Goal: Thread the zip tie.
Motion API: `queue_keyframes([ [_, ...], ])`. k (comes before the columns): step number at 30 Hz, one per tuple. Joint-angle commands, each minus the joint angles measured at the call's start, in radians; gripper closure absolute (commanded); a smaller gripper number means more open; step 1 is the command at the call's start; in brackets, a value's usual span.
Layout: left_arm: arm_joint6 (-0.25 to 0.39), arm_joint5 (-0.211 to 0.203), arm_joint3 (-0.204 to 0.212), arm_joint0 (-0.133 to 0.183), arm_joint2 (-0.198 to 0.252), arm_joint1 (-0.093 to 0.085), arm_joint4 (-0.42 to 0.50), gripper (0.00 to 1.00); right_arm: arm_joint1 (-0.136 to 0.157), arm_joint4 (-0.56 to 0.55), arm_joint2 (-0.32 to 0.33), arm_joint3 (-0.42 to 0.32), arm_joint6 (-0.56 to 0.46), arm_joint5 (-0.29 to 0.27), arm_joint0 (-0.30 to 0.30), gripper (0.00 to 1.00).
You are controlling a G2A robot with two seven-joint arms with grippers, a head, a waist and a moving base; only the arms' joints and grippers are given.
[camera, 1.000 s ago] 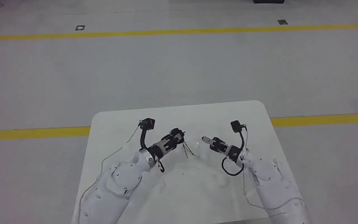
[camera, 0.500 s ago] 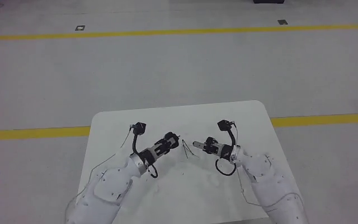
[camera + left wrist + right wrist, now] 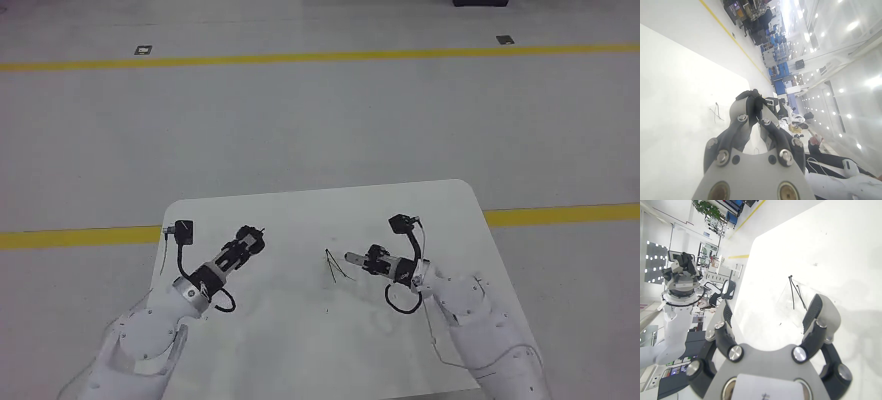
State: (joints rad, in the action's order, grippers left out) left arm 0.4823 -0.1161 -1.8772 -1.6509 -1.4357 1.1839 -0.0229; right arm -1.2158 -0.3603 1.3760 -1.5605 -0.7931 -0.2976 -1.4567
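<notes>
Since the earlier frames the left gripper has swung away toward the robot's left, from just beside the zip ties to well apart from them. The right gripper has edged in and now sits close to the ties, pointing at them. Three thin black zip ties lie crossed on the white counter, between the arms and nearer the right one. The left jaws are pressed together with nothing visible between them; the right jaws stand wide apart and empty. From the right wrist, one finger cuts off the near end of one tie, and a faint clear sheet seems to lie under the ties, though its outline is hard to make out.
</notes>
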Motion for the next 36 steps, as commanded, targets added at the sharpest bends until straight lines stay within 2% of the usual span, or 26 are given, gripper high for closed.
queue_keyframes([
  [1,-0.001,0.000,0.000,0.001,0.001,0.000,-0.001,1.00,0.000,0.000,0.000,0.000,0.000,0.000,0.000,0.00],
  [3,-0.001,0.000,0.000,0.001,0.001,0.000,-0.001,1.00,0.001,-0.039,-0.016,-0.012,-0.004,0.012,0.006,0.00],
  [7,-0.001,0.000,0.000,0.001,0.001,0.000,-0.001,1.00,-0.001,-0.141,-0.081,-0.051,-0.028,0.102,0.046,0.00],
  [17,-0.001,0.000,0.000,0.001,0.001,0.000,-0.001,1.00,-0.009,-0.308,-0.212,-0.090,-0.080,0.273,0.107,0.00],
  [30,-0.001,0.000,0.000,0.001,0.001,0.000,-0.001,1.00,-0.007,-0.346,-0.221,-0.097,-0.080,0.278,0.102,0.00],
  [33,-0.001,0.000,0.000,0.001,0.001,0.000,-0.001,1.00,-0.002,-0.434,-0.226,-0.119,-0.062,0.313,0.093,0.00],
  [36,-0.001,0.000,0.000,0.001,0.001,0.000,-0.001,1.00,0.003,-0.511,-0.222,-0.167,-0.087,0.384,0.078,0.00],
])
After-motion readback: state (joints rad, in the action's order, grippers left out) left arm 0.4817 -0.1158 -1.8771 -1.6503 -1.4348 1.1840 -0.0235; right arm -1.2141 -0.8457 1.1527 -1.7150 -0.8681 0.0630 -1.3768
